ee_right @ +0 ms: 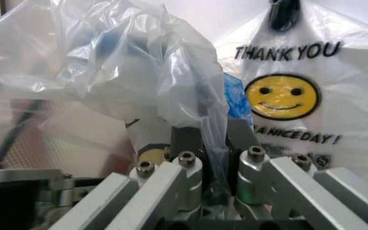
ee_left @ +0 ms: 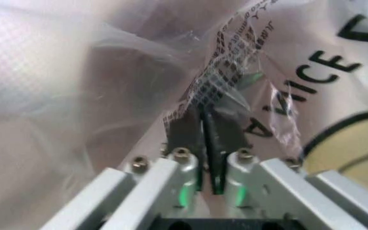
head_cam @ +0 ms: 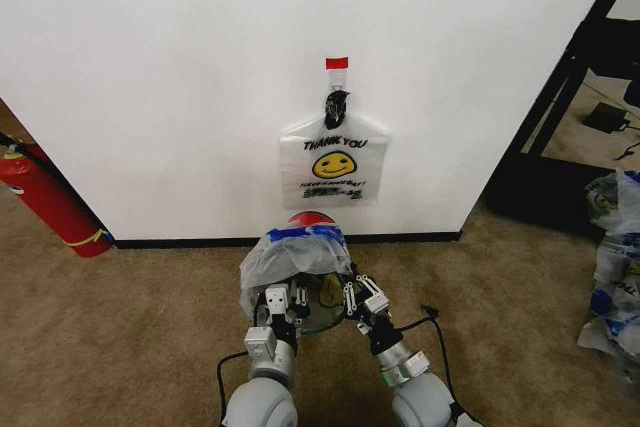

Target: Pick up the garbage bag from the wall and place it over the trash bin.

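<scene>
The garbage bag (head_cam: 290, 259) I'm stretching drapes the trash bin (head_cam: 311, 219) at the wall's (head_cam: 180, 97) foot; at twelve o'clock another hangs hooked. My left gripper (head_cam: 280, 304) and right gripper (head_cam: 357, 297) each pinch film. Seating step, I judge; next, pull the rim down evenly.

A: Garbage bag (head_cam: 296, 259) over the bin, pinched in both grippers: translucent white film, blue print on top, black lettering by the left gripper (ee_left: 208, 158).

B: Beyond the right gripper (ee_right: 214, 153), a second bag (ee_right: 293, 100) on the wall (head_cam: 180, 87): white, black "THANK YOU", yellow smiley.

A: Wall white, black baseboard. Red tape strip (head_cam: 337, 63) above. Trash bin (head_cam: 311, 218) shows red behind the film.
</scene>
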Tool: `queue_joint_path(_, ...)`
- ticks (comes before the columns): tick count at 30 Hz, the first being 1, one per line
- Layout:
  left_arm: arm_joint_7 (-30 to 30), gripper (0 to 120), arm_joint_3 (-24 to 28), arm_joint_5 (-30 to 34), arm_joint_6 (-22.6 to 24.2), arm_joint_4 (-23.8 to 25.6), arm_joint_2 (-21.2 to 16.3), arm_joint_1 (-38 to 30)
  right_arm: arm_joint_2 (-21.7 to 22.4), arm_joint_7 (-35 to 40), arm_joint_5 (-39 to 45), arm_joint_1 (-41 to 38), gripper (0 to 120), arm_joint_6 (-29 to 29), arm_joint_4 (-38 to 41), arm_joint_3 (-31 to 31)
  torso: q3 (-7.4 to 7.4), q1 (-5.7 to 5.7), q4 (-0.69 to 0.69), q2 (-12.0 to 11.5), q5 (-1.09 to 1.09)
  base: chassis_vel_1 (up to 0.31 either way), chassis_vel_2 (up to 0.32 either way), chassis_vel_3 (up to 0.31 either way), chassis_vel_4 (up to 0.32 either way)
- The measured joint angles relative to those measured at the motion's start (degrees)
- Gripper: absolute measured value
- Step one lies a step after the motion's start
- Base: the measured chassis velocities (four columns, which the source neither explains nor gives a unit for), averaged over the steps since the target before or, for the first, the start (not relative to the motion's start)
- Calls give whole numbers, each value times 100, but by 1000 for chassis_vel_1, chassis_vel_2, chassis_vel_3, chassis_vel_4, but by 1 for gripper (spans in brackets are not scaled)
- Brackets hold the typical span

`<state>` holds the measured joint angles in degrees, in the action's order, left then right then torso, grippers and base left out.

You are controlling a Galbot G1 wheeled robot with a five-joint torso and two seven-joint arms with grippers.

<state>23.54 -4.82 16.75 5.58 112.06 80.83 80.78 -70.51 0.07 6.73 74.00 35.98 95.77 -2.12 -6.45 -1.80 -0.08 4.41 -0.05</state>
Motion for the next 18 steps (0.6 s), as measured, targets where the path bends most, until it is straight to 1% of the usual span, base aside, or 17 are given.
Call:
queue_joint_path(2, 1, 0, -32, -155, -20, -120, 133, -32, -29, -57, 2, 11, 1, 43, -29, 27, 0, 0, 0, 0, 5, 0, 0, 0, 0)
queue_joint_path(3, 9, 0, -47, -234, -40, -185, 197, -58, -53, -101, 16, 19, 1, 74, -47, 52, 0, 0, -3, 0, 15, 0, 0, 0, 0)
queue_joint_path(4, 9, 0, -47, -234, -40, -185, 197, -58, -53, -101, 16, 19, 1, 74, -47, 52, 0, 0, -3, 0, 15, 0, 0, 0, 0)
queue_joint_path(5, 8, 0, -51, -273, -54, -216, 232, -71, -67, -134, 29, 23, 1, 93, -54, 66, 0, 0, 3, 0, 19, 0, 0, 0, 0)
queue_joint_path(6, -4, 0, -52, -297, -57, -257, 266, -92, -87, -180, 52, 28, 1, 110, -58, 84, 0, 0, -2, 0, 22, 0, 0, 0, 0)
queue_joint_path(8, -44, 0, -54, -323, -60, -326, 303, -110, -120, -253, 83, 35, 1, 136, -61, 113, 0, 0, -2, 0, 32, 0, 0, 0, 0)
queue_joint_path(12, -109, 0, -53, -361, -60, -337, 317, -111, -162, -283, 90, 29, 1, 153, -76, 123, 0, 0, -1, 0, 33, 0, 0, 0, 0)
queue_joint_path(18, -156, 0, -52, -441, -63, -336, 307, -68, -243, -210, -9, -44, 1, 198, -183, 98, 0, 0, -7, 0, 32, 0, 0, 0, 0)
